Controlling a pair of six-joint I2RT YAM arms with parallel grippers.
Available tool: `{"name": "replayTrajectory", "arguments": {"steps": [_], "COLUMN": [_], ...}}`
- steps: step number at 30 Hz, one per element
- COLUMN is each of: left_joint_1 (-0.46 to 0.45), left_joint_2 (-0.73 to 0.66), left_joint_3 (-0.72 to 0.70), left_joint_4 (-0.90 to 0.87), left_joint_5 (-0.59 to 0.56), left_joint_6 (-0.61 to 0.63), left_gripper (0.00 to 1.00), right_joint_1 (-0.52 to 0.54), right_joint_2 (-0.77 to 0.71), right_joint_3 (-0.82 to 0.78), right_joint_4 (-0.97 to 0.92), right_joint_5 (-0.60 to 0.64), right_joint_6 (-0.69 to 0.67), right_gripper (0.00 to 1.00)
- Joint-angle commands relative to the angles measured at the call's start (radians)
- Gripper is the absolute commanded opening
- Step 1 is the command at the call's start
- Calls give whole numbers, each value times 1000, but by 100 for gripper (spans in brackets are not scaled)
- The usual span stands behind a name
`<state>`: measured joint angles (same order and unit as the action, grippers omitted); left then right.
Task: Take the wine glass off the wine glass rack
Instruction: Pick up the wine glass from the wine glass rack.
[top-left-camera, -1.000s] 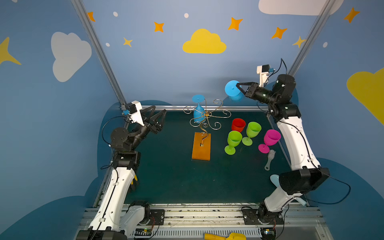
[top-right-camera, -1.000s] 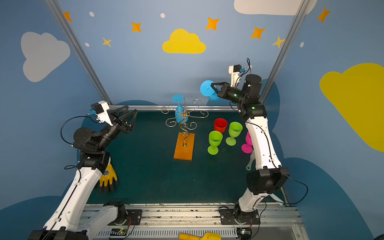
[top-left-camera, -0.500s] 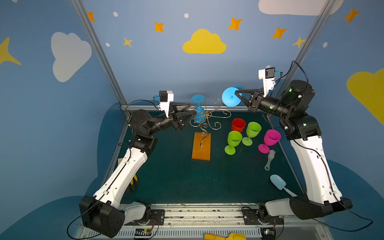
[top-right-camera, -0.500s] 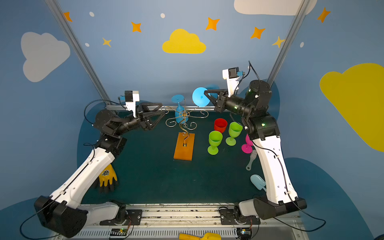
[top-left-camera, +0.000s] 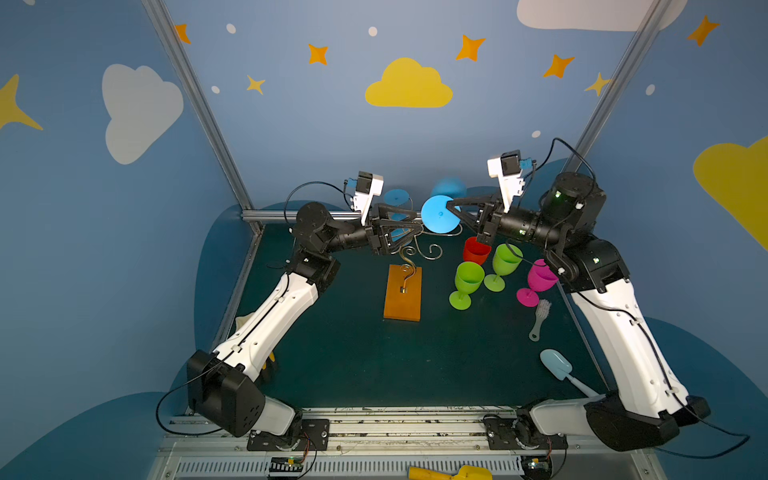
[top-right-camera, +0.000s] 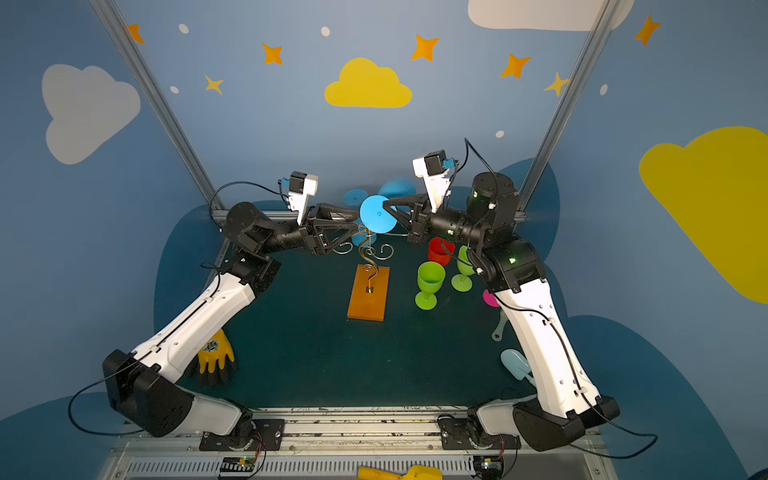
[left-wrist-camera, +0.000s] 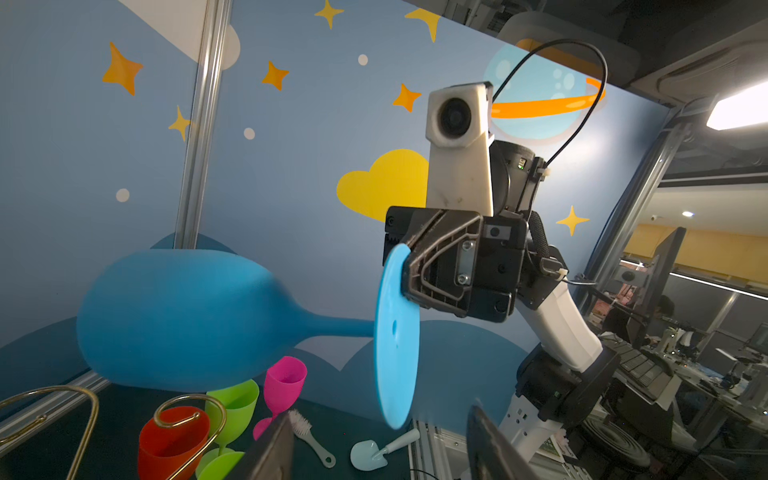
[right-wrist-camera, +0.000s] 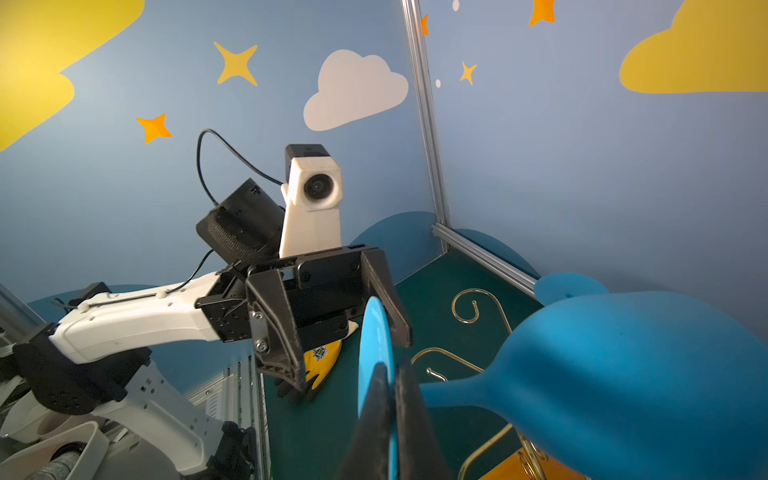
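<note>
Green table (top-left-camera: 353, 365): rack (top-left-camera: 402, 295), goblets (top-left-camera: 468, 279), brush (top-left-camera: 540, 316), scoop (top-left-camera: 556, 363), glove (top-right-camera: 214, 353)

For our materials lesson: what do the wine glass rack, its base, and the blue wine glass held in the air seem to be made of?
The wine glass rack: thin wire, probably metal, shiny gold, glinting at its curls. Its base: looks like wood, smooth orange-brown, though no grain shows. The blue wine glass in the right end effector: opaque and matte, likely plastic; nothing shows through it.

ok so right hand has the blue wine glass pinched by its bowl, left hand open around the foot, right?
Not the bowl: the right hand is shut on the foot of the blue wine glass, at its rim, per the left wrist view. And the left hand is open just short of that foot, not yet around it.
</note>
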<state>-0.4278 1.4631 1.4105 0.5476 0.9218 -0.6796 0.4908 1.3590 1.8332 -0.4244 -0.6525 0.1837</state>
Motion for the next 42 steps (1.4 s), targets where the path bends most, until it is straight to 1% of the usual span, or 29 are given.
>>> {"name": "replayTrajectory", "arguments": {"steps": [1, 4, 6, 7, 8, 10, 11, 12, 15, 17, 19, 21, 22, 23, 24, 26, 28, 29, 32, 35, 39, 42], "left_joint_1": [-5, -8, -9, -9, -9, -9, -9, -9, -9, -9, -9, -4, 1, 6, 14, 38, 69, 87, 124, 138, 139, 140], "left_joint_2": [10, 18, 25, 28, 31, 35, 35, 33, 29, 25, 20, 12, 7, 5, 0, -7, -9, -10, -7, -2, 4, 12], "left_joint_3": [29, 39, 42, 46, 48, 47, 46, 44, 41, 41, 43, 45, 46, 44, 45, 43, 44, 42, 44, 71, 112, 141], "left_joint_4": [41, 41, 43, 46, 49, 54, 57, 60, 64, 60, 54, 37, 28, 23, 22, 18, 26, 39, 105, 110, 81, 63], "left_joint_5": [19, 20, 23, 26, 28, 29, 25, 24, 19, 18, 18, 17, 18, 18, 17, 15, 17, 22, 43, 77, 117, 152], "left_joint_6": [-27, -36, -46, -50, -56, -67, -72, -72, -80, -80, -84, -88, -96, -108, -123, -177, -252, -295, -420, -488, -532, -569], "left_gripper": [63, 59, 54, 51, 45, 30, 24, 22, 20, 13, 3, 3, 3, 3, 3, 3, 3, 3, 3, 3, 3, 3], "right_joint_1": [35, 69, 84, 89, 95, 104, 106, 108, 113, 113, 112, 111, 109, 106, 103, 95, 84, 73, 52, 42, 39, 39], "right_joint_2": [1, 9, 15, 17, 20, 24, 27, 28, 29, 26, 20, 9, 2, -10, -20, -59, -103, -123, -164, -189, -201, -191], "right_joint_3": [-4, -5, -2, -2, 0, 3, 2, 3, -2, -6, -12, -20, -24, -33, -43, -86, -135, -160, -204, -243, -286, -303], "right_joint_4": [18, 19, 17, 18, 16, 7, 4, 1, -2, -5, -7, -9, -10, -8, -7, 15, 39, 53, 62, 74, 118, 151], "right_joint_5": [26, 45, 52, 53, 55, 64, 66, 66, 67, 73, 88, 99, 106, 119, 131, 177, 223, 233, 265, 293, 280, 254], "right_joint_6": [-32, -47, -53, -54, -55, -60, -62, -63, -65, -67, -71, -78, -81, -85, -92, -116, -135, -146, -191, -252, -319, -369], "right_gripper": [0, 0, 0, 0, 0, 0, 0, 0, 0, 0, 0, 0, 4, 15, 22, 44, 59, 63, 74, 82, 86, 87]}}
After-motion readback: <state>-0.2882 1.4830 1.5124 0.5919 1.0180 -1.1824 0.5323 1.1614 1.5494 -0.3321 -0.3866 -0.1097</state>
